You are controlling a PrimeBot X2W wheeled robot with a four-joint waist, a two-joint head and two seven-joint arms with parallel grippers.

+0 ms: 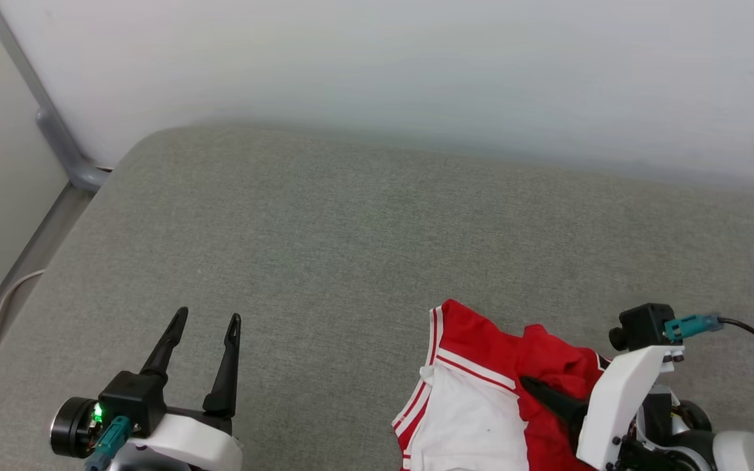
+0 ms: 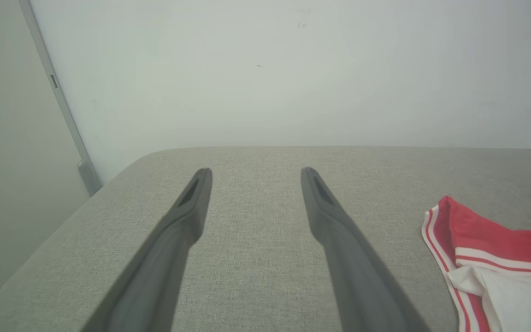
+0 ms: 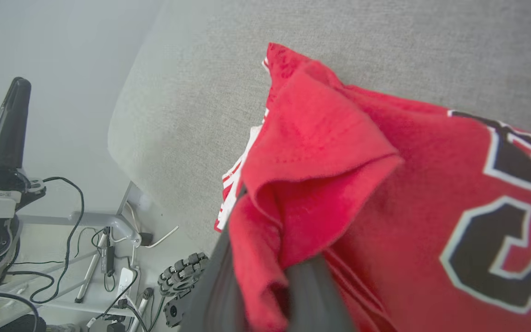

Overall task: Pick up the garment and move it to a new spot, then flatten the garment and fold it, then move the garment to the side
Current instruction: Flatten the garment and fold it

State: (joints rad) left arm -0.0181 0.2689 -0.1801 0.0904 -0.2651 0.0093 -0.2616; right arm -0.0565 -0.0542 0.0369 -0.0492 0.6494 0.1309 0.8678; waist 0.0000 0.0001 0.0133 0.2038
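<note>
The garment [image 1: 547, 366] lies bunched at the near right of the grey surface [image 1: 351, 229], partly running off the bottom of the head view. It is a red jersey with a white part [image 1: 468, 418] spread flat on its left side. Red-and-white striped trim [image 1: 434, 333] runs along the left edge. In the right wrist view the red cloth is rumpled, one flap folded over itself. Large black letters edged in white [image 3: 514, 258] show on the front; they are cropped and cannot be read.

The right gripper [image 1: 537, 389] holds the red part. In the right wrist view its dark fingers [image 3: 311, 295] are closed on a fold of red cloth that rises between them.

The left gripper [image 1: 209, 315] hangs over bare grey cloth at the near left, well apart from the garment, its two fingers spread and holding nothing.
</note>
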